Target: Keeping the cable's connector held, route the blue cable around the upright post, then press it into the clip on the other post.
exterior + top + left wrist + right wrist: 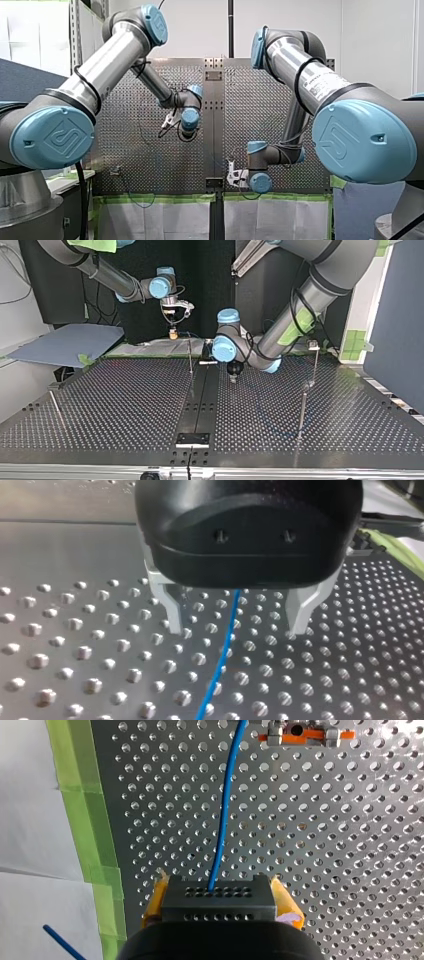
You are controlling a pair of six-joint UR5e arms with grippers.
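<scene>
In the right wrist view my right gripper (220,912) is shut on the dark grey connector (220,897), its yellow pads on both sides. The blue cable (222,820) leaves the connector and runs ahead, passing beside an orange and metal clip (305,735). In the left wrist view my left gripper (235,625) hangs open just above the perforated table, and the blue cable (220,670) lies on the table between its metal fingers (172,610), untouched. In the top view my left gripper (234,374) is near the middle and my right gripper (173,332) stands at the far edge.
A thin upright post (190,355) stands near the table's middle in the top view. A taller post with a clip (314,346) is at that view's right, a short one (56,407) at its left. Green tape (85,820) lines the table edge.
</scene>
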